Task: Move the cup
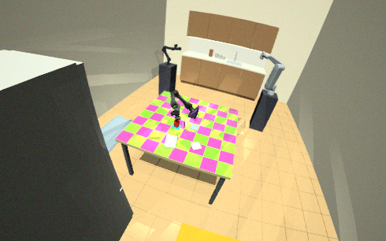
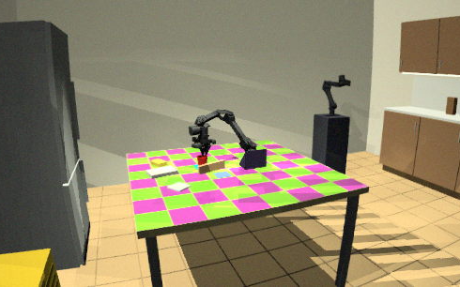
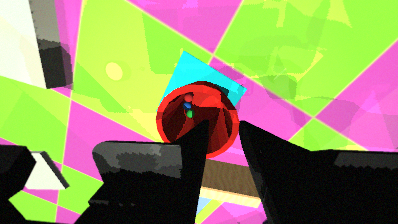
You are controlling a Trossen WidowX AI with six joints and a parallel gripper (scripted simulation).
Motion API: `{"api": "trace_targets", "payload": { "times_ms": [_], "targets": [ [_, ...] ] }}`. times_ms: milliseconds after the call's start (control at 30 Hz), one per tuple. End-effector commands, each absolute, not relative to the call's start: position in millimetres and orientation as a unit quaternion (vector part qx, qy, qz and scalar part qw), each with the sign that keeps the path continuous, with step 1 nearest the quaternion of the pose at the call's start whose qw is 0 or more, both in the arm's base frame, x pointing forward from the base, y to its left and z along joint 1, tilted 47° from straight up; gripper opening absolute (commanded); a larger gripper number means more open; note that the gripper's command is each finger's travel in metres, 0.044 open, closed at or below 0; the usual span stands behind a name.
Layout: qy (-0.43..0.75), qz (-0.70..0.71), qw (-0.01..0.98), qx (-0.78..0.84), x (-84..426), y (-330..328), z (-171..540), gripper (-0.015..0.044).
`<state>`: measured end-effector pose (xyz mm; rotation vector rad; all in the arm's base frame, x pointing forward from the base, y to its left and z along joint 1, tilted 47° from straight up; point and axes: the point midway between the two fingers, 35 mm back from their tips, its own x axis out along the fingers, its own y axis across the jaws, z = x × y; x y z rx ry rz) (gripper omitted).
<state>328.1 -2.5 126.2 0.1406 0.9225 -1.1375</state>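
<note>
gripper (image 3: 220, 132) closest in wrist view, fingers parted a little, released, gripping nothing. one tip over the cup's mouth, the other just outside the rim, wall of the red cup (image 3: 215, 115) in the gap between them. cup upright, mouth open to the camera, three marbles (image 3: 188, 106) inside: red, blue, green. right under it the cyan pad (image 3: 200, 70), one corner poking out past the rim; cannot tell from here whether the base touches it. wooden block (image 3: 225, 180) just beside the cup, low in frame between the fingers. in exterior view, cup low at table (image 2: 237, 206) level under the wrist, block on its right, second light blue pad (image 2: 222, 174) beyond the block. white sheet (image 2: 161, 172) and yellow item (image 2: 159, 161) to the left. black arm base (image 2: 253, 158) further back on the checkered top.
</note>
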Motion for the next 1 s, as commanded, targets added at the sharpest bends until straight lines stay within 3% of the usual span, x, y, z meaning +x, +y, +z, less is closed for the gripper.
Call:
{"api": "trace_targets", "payload": {
  "times_ms": [0, 533, 900, 967],
  "targets": [
    [0.422, -0.52, 0.74, 0.066, 328, 0, 129, 0.0128],
    [0.422, -0.521, 0.739, 0.065, 327, 12, 140, 0.0128],
    [0.42, -0.517, 0.743, 0.064, 327, 13, 141, 0.0417],
    [0.419, -0.515, 0.745, 0.065, 327, 18, 146, 0.044]
  ]
}}
